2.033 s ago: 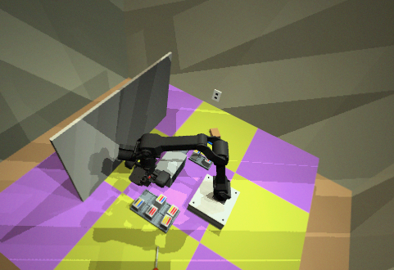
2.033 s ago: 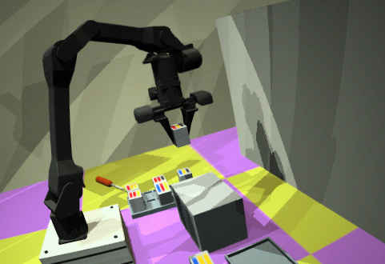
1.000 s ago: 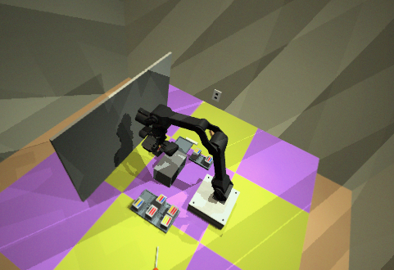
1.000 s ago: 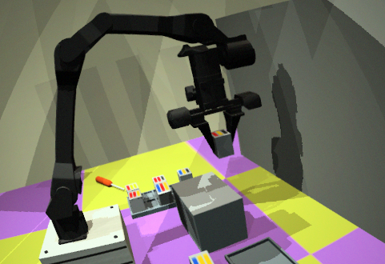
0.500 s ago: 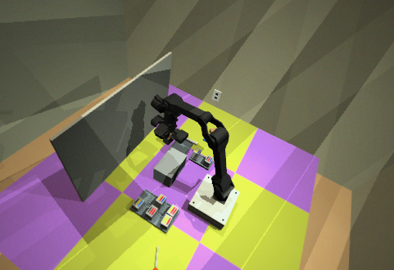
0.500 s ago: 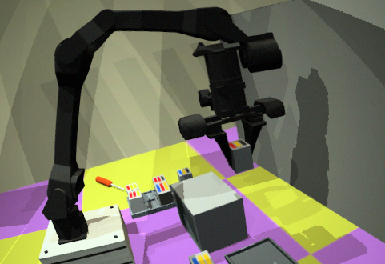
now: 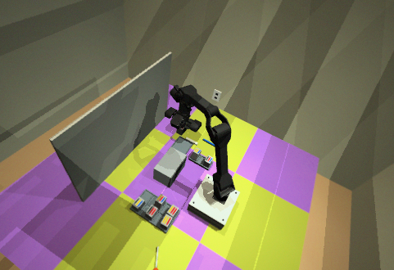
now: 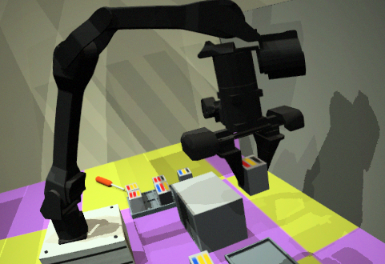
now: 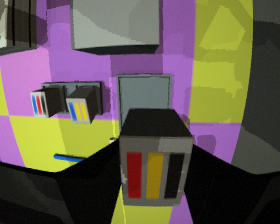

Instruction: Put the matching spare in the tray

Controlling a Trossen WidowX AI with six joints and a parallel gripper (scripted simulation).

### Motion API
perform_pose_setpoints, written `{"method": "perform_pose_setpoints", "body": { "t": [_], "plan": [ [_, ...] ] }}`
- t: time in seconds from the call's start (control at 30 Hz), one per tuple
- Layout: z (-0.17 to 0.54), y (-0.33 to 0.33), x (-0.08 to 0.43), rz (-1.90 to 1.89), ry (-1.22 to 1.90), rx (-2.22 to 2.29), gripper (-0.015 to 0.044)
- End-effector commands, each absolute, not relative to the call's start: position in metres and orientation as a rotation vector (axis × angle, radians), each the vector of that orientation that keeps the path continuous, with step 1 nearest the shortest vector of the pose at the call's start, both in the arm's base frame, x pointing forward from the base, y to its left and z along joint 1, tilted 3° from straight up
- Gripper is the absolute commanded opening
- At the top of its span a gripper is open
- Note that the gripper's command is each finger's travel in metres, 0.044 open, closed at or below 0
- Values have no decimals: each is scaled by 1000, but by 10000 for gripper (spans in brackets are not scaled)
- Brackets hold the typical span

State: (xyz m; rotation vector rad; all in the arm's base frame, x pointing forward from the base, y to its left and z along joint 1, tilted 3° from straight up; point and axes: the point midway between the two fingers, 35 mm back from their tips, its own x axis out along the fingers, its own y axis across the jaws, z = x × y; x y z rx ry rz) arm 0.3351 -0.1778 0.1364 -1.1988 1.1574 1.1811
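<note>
The black hand (image 7: 181, 129) (image 8: 254, 178) (image 9: 151, 141) grips a grey rectangular block with red, yellow and black stripes (image 8: 256, 179) (image 9: 156, 174), pinched between its two fingers, stripes facing up. It hangs above the bench (image 7: 285, 177) (image 8: 321, 216) (image 9: 218, 107), toward the top view's upper corner, clear of the shallow grey tray (image 7: 183, 143) (image 8: 262, 254) (image 9: 144, 94).

The fingers point down; the black jointed arm (image 7: 222, 157) (image 8: 68, 124) climbs steeply from its white base plate (image 7: 194, 203) (image 8: 113, 213), bends over, and reaches out almost level to the wrist.

The tray sits by one end of the big grey box (image 7: 170, 164) (image 8: 213, 212) (image 9: 115, 25), with a small dark rack of two striped blocks (image 7: 201, 162) (image 9: 98, 95) near its side. Beyond the box's other end lies the larger dark rack (image 7: 157, 214) (image 8: 150, 211), carrying five striped blocks.

A tall grey panel (image 7: 113, 128) walls off the bench's left side in the top view; between panel and box runs an open strip.
</note>
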Motion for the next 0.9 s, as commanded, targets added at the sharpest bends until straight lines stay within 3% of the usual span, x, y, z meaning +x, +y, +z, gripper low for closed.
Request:
{"method": "perform_pose_setpoints", "body": {
  "t": [0.0, 0.87],
  "plan": [
    [137, -201, 327, 1195, 1139, -1220, 0],
    [118, -202, 331, 1196, 1138, -1221, 0]
  ]
}}
